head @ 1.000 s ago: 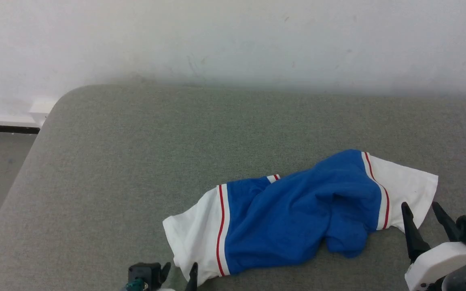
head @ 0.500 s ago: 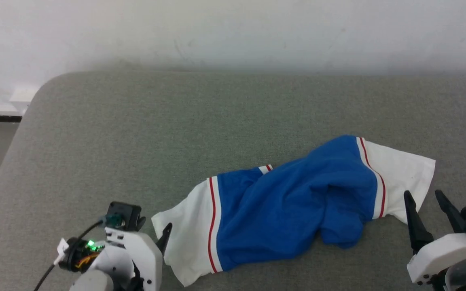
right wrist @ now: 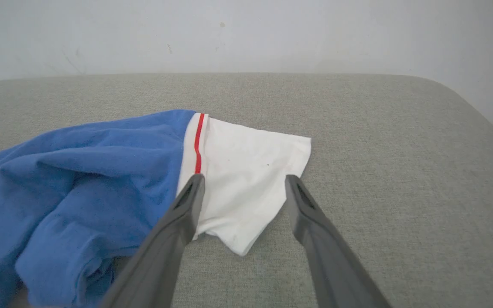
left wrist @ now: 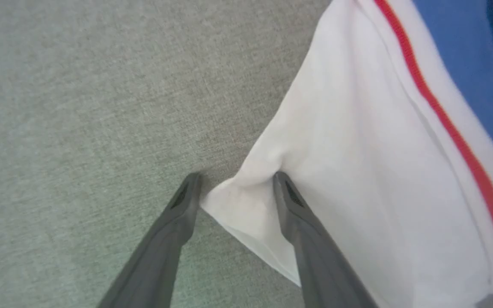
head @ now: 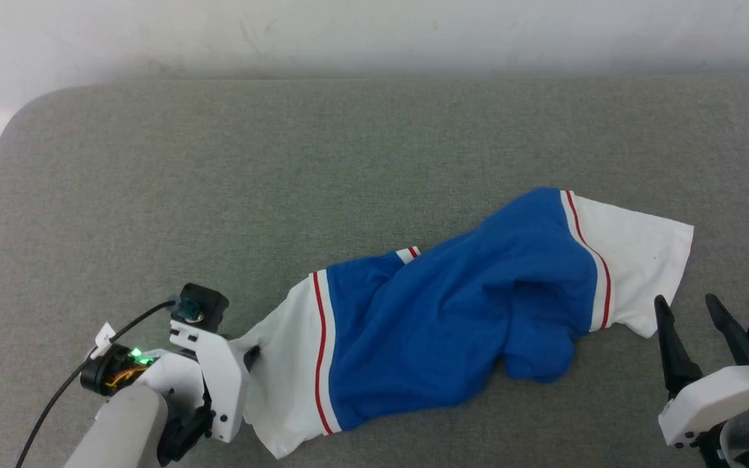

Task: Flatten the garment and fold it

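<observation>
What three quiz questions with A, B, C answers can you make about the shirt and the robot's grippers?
1. Where is the left gripper?
A. at a white sleeve corner
B. on the blue middle
C. up by the wall

2. What colour are the shirt's thin stripes?
A. green
B. red
C. yellow

3. How is the right gripper?
A. shut on the shirt
B. holding a cup
C. open, holding nothing

Answers:
1 A, the sleeve's corner sits between its two fingers.
2 B, red lines edge both sleeves.
3 C, it is spread wide with nothing gripped.
</observation>
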You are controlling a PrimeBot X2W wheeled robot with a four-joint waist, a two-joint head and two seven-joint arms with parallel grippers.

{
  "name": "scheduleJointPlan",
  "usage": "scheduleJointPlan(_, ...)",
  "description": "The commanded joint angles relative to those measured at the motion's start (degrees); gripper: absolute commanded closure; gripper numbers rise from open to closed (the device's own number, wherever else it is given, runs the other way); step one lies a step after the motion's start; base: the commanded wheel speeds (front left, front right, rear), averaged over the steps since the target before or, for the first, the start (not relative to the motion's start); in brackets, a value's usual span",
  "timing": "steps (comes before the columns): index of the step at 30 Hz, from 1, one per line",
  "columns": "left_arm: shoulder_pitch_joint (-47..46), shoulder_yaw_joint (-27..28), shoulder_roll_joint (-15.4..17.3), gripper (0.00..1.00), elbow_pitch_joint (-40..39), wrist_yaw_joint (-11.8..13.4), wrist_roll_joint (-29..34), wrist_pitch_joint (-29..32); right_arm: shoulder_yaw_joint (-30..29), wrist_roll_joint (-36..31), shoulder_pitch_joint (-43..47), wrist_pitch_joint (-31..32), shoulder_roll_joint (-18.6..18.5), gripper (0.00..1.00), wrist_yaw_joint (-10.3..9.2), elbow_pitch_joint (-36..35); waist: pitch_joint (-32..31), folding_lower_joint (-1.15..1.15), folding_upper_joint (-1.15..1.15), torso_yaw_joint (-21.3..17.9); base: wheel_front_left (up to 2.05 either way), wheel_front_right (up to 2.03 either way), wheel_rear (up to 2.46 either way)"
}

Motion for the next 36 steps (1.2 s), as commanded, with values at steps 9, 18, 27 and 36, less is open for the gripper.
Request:
scheduleJointPlan(9, 1.70, -0.57, -0.03, 1.00, 0.64, 1.78, -1.27, -3.31, -0.57, 0.32, -1.63, 1.87, -3.43, 0.00, -0.11, 0.47, -1.22, 0.01, 0.00, 1.60, 0.00, 0.00, 0.00)
scheduleJointPlan(18, 2.37, 4.58, -0.53, 1.00, -12.64, 7.72, -1.12, -13.51, 1.90, 5.56, -5.93, 21.85, -16.66, 0.00, -0.11, 1.00, -0.84, 0.01, 0.00, 5.36, 0.00, 0.00, 0.00)
scheduleJointPlan(27, 4.57, 2.81, -1.74, 1.00, -29.02, 10.93, 0.67, -11.97, 6.56, 9.51, -18.78, 37.40, -27.25, 0.00, -0.11, 10.54, 4.06, 0.01, 0.00, 9.39, 0.00, 0.00, 0.00)
scheduleJointPlan(36, 4.49, -0.52, -3.25, 1.00, -35.57, 11.46, 1.99, -10.91, 10.90, 9.80, -26.21, 37.67, -30.53, 0.00, -0.11, 22.52, 7.33, 0.01, 0.00, 12.91, 0.00, 0.00, 0.00)
